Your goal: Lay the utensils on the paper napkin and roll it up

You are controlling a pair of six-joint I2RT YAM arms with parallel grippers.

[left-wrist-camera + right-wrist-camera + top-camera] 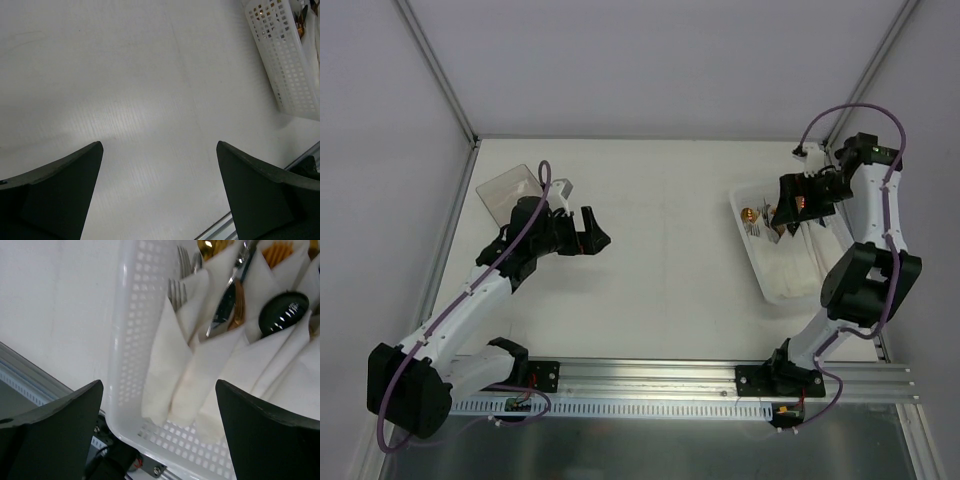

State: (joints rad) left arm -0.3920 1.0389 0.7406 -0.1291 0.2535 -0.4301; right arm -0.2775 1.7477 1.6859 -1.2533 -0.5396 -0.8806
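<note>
- Utensils [176, 290]: silver forks and spoons, apparently tucked among folded paper napkins [200, 370], inside perforated white tray [125, 340] at right side of table [660, 200].
- Right gripper [159, 385]: fingers apart, poised over tray.
- Left gripper [160, 145]: fingers apart, above table, well apart from tray.

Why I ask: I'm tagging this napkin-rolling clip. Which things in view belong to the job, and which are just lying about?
Job: utensils, paper napkins folded around them, white tray holding both, right claw open above it, left claw open over the table.
Lying about: clear plastic box at the far left; small gold round item in the tray.
</note>
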